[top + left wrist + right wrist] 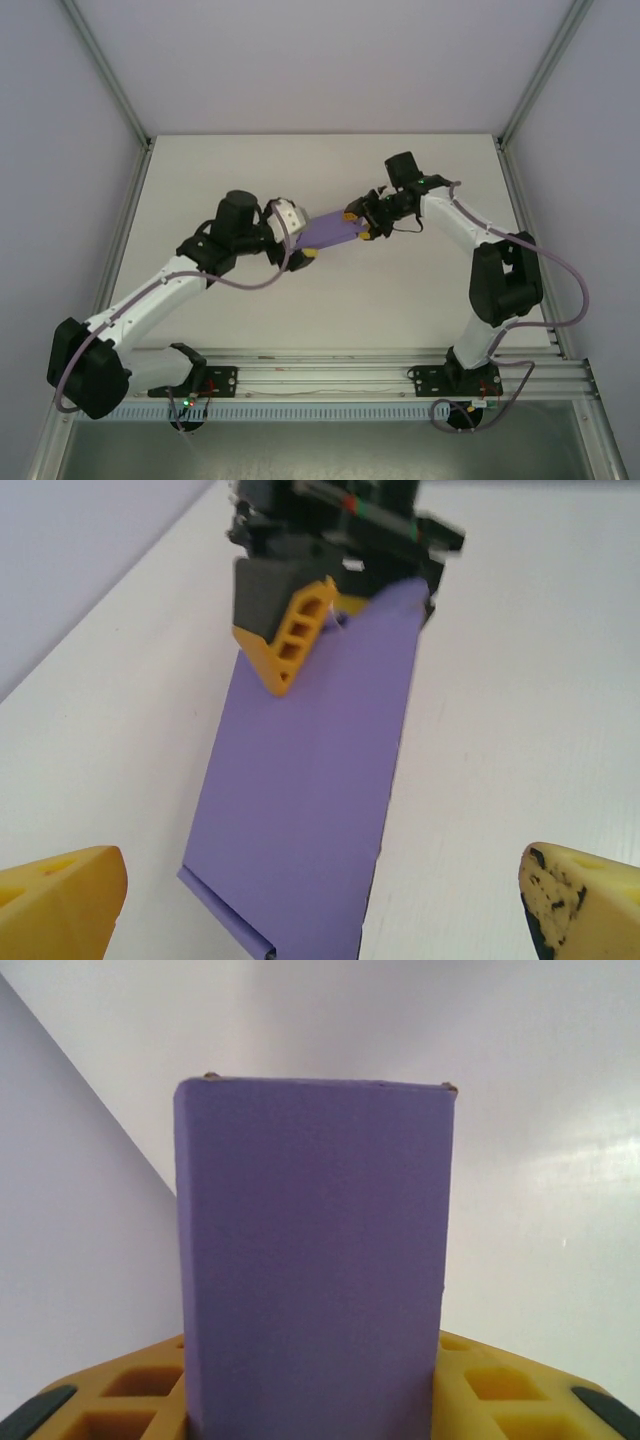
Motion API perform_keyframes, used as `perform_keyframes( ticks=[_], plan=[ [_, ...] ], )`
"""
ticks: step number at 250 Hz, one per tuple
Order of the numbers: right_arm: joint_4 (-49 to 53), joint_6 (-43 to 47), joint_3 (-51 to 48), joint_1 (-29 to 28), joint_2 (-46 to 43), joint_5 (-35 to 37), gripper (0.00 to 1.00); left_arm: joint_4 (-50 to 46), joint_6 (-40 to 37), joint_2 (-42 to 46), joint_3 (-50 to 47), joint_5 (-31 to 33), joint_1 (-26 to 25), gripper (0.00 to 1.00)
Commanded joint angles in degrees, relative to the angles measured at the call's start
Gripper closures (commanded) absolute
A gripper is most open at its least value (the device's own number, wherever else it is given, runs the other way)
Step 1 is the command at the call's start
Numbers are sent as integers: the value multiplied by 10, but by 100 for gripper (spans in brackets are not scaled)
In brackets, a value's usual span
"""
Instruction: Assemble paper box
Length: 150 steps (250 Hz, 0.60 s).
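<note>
One paper box (330,232), two pairs of fingers. Over the surface (400,300) centre, the right fingers (353,214) clench its 2 o'clock end. The left fingers (62,895) are spread wide, released, flanking its 8 o'clock end without touching.

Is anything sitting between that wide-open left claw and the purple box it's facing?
Nothing visible is. The left gripper is open, its yellow fingers apart on either side of the paper box at its near end, with just bare table in the gaps. The right gripper pinches the far end.
</note>
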State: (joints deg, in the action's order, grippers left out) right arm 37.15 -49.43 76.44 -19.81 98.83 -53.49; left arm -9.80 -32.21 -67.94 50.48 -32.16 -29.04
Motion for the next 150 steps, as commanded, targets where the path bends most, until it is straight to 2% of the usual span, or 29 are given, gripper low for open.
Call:
perform_keyframes(
  ticks=[1,23,52,119,150],
  plan=[
    [34,-66,-8,1,-11,-65,57,-47,-81,-5,-2,120,-26,0],
    [43,-78,-5,1,-10,-71,58,-31,-71,-22,0,202,-48,0],
    [45,-90,-9,3,-9,-84,57,-38,-78,-59,9,263,-60,0],
    [35,-104,-9,2,9,-114,56,-31,-101,-113,33,262,-70,0],
    [79,-71,6,2,21,-118,54,-9,-102,-113,30,269,-70,3]
  ],
)
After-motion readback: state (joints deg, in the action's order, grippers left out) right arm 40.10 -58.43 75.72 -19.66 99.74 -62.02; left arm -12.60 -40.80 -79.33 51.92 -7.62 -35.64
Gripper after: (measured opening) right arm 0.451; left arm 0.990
